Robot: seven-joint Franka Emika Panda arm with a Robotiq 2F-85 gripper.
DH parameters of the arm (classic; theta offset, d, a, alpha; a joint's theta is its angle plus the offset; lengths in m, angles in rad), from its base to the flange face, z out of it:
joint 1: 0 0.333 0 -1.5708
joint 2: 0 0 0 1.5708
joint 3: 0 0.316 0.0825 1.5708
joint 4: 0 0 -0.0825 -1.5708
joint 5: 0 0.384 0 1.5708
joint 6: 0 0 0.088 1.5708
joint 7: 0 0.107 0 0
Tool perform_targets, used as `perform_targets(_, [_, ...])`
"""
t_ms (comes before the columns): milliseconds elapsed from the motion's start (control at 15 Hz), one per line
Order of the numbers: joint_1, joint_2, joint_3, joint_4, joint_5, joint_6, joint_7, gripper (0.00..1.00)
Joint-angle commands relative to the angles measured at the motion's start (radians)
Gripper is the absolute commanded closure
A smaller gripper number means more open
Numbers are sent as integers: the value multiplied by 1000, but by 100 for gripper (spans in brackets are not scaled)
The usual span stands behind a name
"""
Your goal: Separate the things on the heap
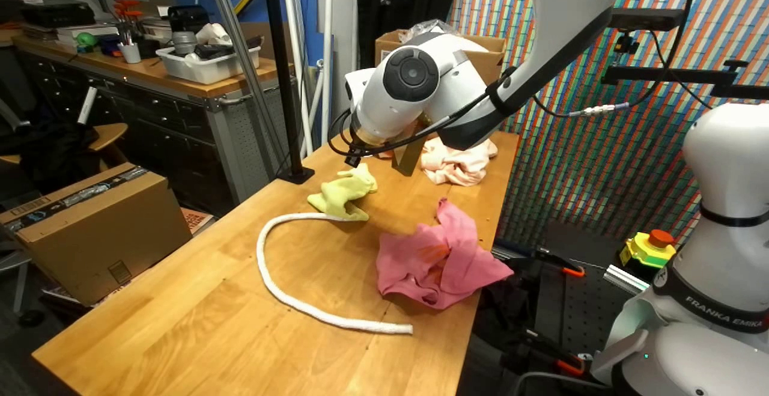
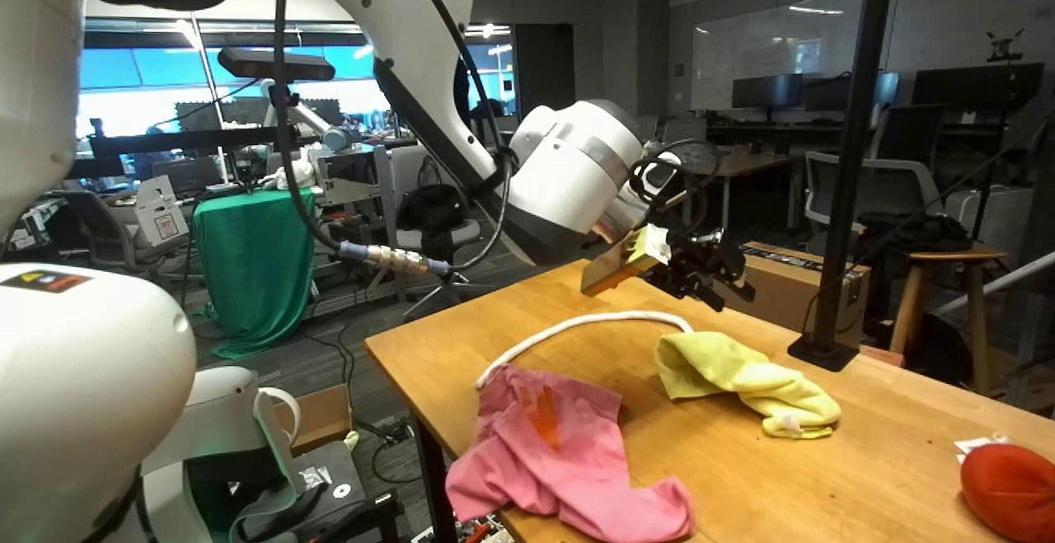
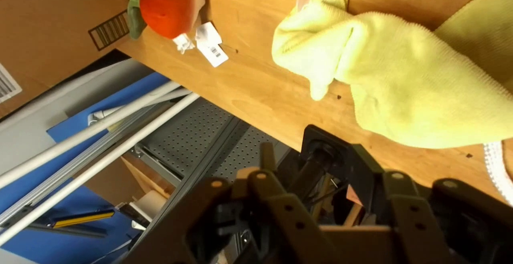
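White rope point(image 1: 300, 306) leads as we read from the left, curving over the counter point(image 1: 180, 318) until one end meets, and seems to slip under, the yellow cloth point(image 1: 341, 193). We judge parting these two to be the step in hand. Our pincer point(image 3: 316, 160) hangs apart from the cloth, fingers spread, with nothing between them; the wrist view lines it up with the black post foot point(image 2: 822, 353) at the counter's edge, so we would first swing it over the cloth. We should then nip a raised fold away from the rope and lift straight up before travelling, lest the rope drag along. Next comes the pink cloth point(image 1: 458, 258); whether its orange patch point(image 1: 434, 255) is print or a loose thing, we cannot tell. Last is the peach cloth point(image 1: 459, 158), which we make out only in an exterior view.

Again from the left: in an exterior view the pink cloth point(image 2: 560, 477) seems to touch the rope's free end, yet in an exterior view that end point(image 1: 401, 328) lies apart. Far right, the red round thing point(image 2: 1007, 489) shows in an exterior view; only the wrist view gives us the green parts point(image 3: 135, 19) at its side and the print on the paper tag point(image 3: 210, 47).
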Motion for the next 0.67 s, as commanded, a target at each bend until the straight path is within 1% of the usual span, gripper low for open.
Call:
perform_targets(0, [-69,-53,69,-30,128,16,-160,18])
perform_targets(133, [-107,-70,123,-40,206,27,-254,2])
perform_targets(200, [-128,-84,157,-47,249,41,-310,0])
perform_targets(400, [-189,-117,271,-67,371,66,-491,0])
perform_targets(600, [-239,-129,375,-65,475,62,-658,0])
